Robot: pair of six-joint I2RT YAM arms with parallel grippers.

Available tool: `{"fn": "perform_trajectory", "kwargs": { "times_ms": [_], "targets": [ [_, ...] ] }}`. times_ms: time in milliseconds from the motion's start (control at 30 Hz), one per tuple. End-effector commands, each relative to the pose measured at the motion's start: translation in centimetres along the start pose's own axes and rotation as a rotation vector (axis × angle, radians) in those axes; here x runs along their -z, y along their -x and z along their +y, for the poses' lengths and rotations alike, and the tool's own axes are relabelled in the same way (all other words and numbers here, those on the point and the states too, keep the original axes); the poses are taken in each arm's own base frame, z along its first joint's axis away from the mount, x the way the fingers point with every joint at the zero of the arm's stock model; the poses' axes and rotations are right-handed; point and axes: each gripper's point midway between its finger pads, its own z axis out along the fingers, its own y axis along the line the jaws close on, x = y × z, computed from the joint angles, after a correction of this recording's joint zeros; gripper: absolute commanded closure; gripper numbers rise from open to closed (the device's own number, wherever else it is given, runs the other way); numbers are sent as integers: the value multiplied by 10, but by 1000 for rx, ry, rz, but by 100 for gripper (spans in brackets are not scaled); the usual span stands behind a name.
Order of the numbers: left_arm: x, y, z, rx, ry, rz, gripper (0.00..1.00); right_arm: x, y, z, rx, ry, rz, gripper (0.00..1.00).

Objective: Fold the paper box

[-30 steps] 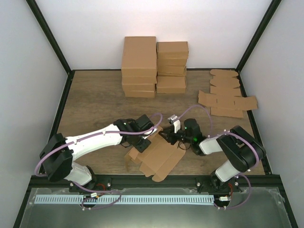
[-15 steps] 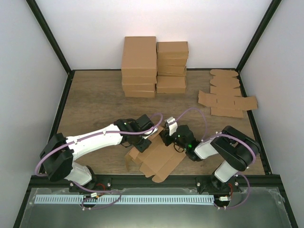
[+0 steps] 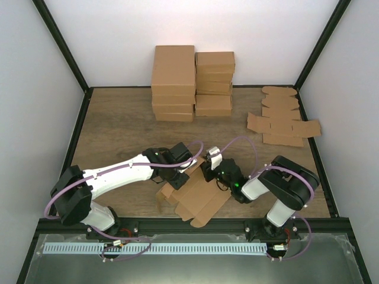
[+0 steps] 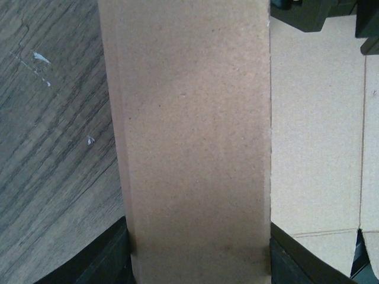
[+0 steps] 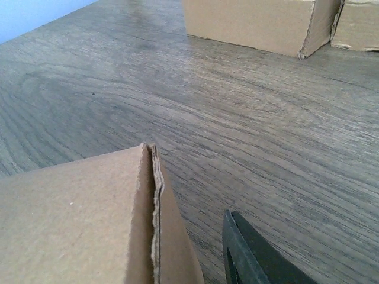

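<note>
The paper box [image 3: 198, 198] lies part-folded on the wooden table near the front, between the two arms. My left gripper [image 3: 185, 170] is at its upper left edge, half open around a raised flap [image 4: 195, 148] that fills the gap between both black fingers [image 4: 109, 260]. My right gripper [image 3: 209, 170] is at the box's upper right edge. In the right wrist view a doubled cardboard wall [image 5: 155, 207] stands upright to the left of the one visible finger [image 5: 246, 254], with bare table between them. The other finger is hidden behind the cardboard.
Two stacks of ready-made brown cartons [image 3: 192, 83] stand at the back centre, and show in the right wrist view as cartons [image 5: 254, 23]. Flat brown blanks [image 3: 283, 118] lie at the back right. Black frame rails border the table.
My right gripper has moved left, closing in on the box's upper right edge. The left gripper and the flap between its fingers have stayed put.
</note>
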Motion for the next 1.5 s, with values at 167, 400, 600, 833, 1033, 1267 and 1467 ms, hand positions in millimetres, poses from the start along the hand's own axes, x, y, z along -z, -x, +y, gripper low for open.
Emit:
{"fn": "perform_trajectory", "kwargs": {
  "times_ms": [167,400,600,833,1033,1267,1467],
  "targets": [
    [4,-2,-3,11,-6,16,48,3,8,-11,41,-121,-55,79],
    [3,-2,-2,16,3,16,48,4,7,-15,26,-160,-48,99],
    [4,1,-3,21,-4,8,48,4,6,-15,22,-184,-44,77],
    [6,4,4,37,39,-2,48,11,2,-14,-10,-172,-34,67],
    [8,7,3,33,34,-5,48,10,-8,-11,5,-181,-8,55],
    [9,7,1,26,22,-4,48,11,-14,-11,2,-176,1,59],
    [9,6,-4,29,-6,-1,48,7,-10,-8,28,-160,-14,68]
  ]
}}
